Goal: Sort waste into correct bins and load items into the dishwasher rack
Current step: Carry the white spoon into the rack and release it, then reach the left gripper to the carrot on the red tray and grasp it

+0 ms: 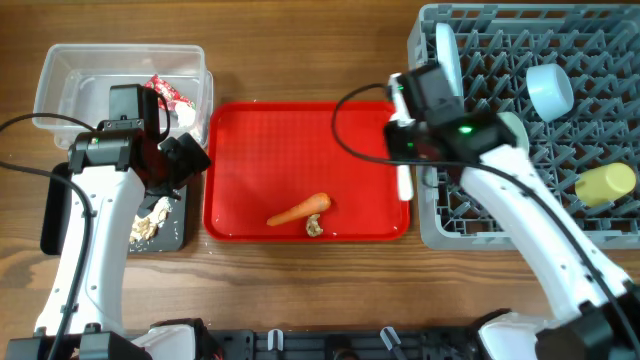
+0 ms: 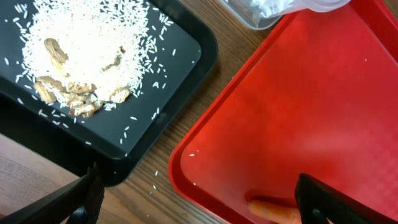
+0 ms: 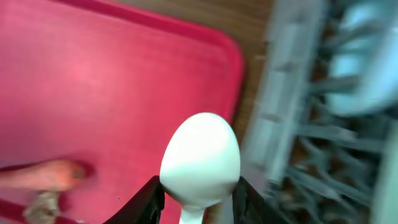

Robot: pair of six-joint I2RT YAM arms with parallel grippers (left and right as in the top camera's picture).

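Close in, the right gripper point(image 3: 198, 200) is clamped on the white spoon point(image 3: 200, 158), hanging over the right edge of the red tray point(image 3: 93, 74). Looks like loading the spoon; next it needs carrying across to the rack point(image 1: 430, 225) at frame right. The left gripper point(image 2: 199, 202) gapes wide, empty. The carrot point(image 1: 300, 210) lies low-centre on the tray.

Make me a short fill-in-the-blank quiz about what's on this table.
On the red tray lies an orange ___.
The right gripper holds a white ___.
The yellow cup sits in the grey ___.
The black tray holds a pile of white ___.
Missing words: carrot; spoon; rack; rice.
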